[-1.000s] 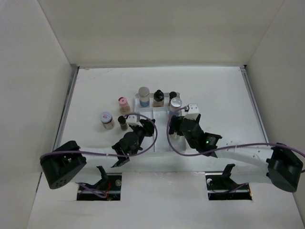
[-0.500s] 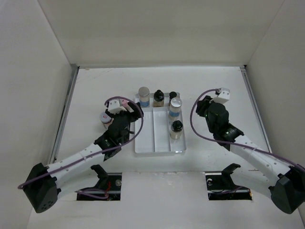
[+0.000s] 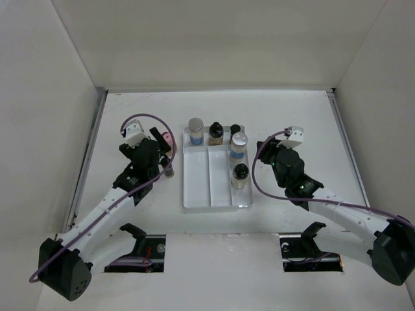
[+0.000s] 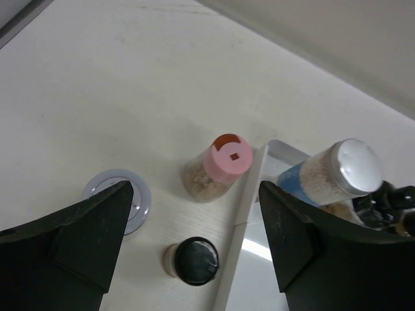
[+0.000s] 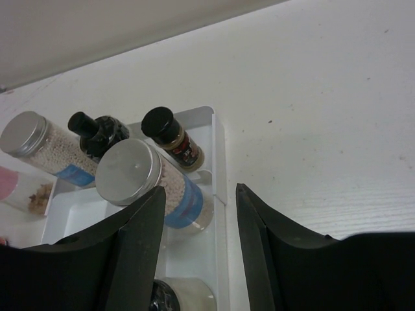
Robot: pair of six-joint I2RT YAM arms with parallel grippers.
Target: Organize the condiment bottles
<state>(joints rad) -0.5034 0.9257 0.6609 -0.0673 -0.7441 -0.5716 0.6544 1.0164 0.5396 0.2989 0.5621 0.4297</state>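
1. White divided rectangular plastic tray, centre of the overhead frame. Five condiment bottles stand along its upper edge and down its right lane. The left and middle lanes look free.

2. Left gripper, left of the tray. Jaws are spread wide and hold nothing, hanging above three loose bottles.

3. Right gripper, to the right of the tray's upper right corner. Jaws are partly apart and empty.

4. Silver-capped, blue-labelled jar, upright in the tray's right lane.

5. Pink-capped clear bottle with tan contents, centred between the left fingers and just beside the tray's outer wall. To pick it, come straight down and close below the cap. Keep the right-hand finger off the tray wall.

6. Black-capped small jar, near the pink one. Mind it on descent.

7. Silver-lidded jar, lower left of the left wrist frame.

Hard to read:
- Item 7 is half hidden behind a finger and covered by the arm from overhead.
- The labels are illegible.
- One bottle is cut off at the bottom edge of the right wrist frame.
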